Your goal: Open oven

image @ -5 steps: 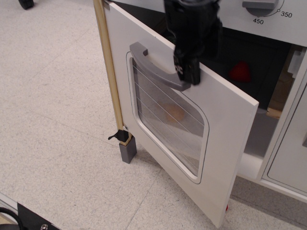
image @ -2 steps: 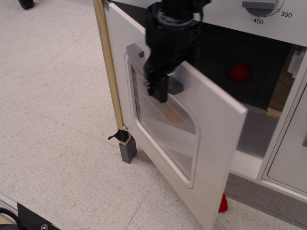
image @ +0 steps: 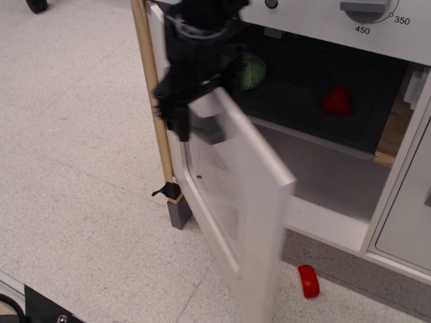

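Note:
The light-grey toy oven (image: 316, 20) has its door (image: 259, 182) swung far out on its left hinge, edge-on to me, with the clear window (image: 214, 195) seen at a steep angle. My black gripper (image: 176, 121) is blurred and sits at the grey bar handle (image: 207, 128) on the door's outer face, its fingers wide open at the handle's left part. Inside, a dark tray shelf (image: 296, 101) carries a green ball (image: 253, 71) and a red toy (image: 337, 101).
A wooden post (image: 151, 81) with a grey foot (image: 179, 214) stands at the oven's left edge, close to my gripper. A small red piece (image: 309, 280) lies on the floor below the door. A panelled cabinet door (image: 411, 229) is at the right. A temperature knob (image: 367, 8) is above.
The door has swung much further open to the left, from about half open to nearly edge-on. My gripper moved left with the handle. The green ball and the floor piece came into view.

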Robot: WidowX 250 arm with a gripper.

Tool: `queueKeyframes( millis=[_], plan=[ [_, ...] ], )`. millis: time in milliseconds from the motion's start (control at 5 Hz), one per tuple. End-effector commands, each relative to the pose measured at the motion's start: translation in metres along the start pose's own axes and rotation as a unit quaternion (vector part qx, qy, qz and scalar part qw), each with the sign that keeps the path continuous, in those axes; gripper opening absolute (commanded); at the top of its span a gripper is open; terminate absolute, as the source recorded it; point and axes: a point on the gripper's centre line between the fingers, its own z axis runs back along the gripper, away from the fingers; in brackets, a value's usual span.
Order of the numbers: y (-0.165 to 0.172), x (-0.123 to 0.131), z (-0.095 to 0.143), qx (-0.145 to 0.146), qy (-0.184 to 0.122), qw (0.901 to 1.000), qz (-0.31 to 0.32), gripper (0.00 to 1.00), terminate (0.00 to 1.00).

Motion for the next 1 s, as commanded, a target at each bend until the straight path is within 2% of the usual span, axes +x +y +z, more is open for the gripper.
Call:
queueKeyframes(
  millis=[0,200,400,600,800],
  plan=[
    [0.022,0.077,0.024,-0.003,-0.032,0.9994,-0.015,1.0,0.0],
    [0.028,0.098,0.025,0.007,-0.035,0.999,-0.029,1.0,0.0],
    [0.027,0.106,0.045,0.008,-0.03,0.9986,-0.043,1.0,0.0],
    [0.017,0.097,0.069,0.016,0.0,0.9989,-0.044,1.0,0.0],
    [0.007,0.076,0.073,0.01,0.013,0.9987,-0.048,1.0,0.0]
  ],
)
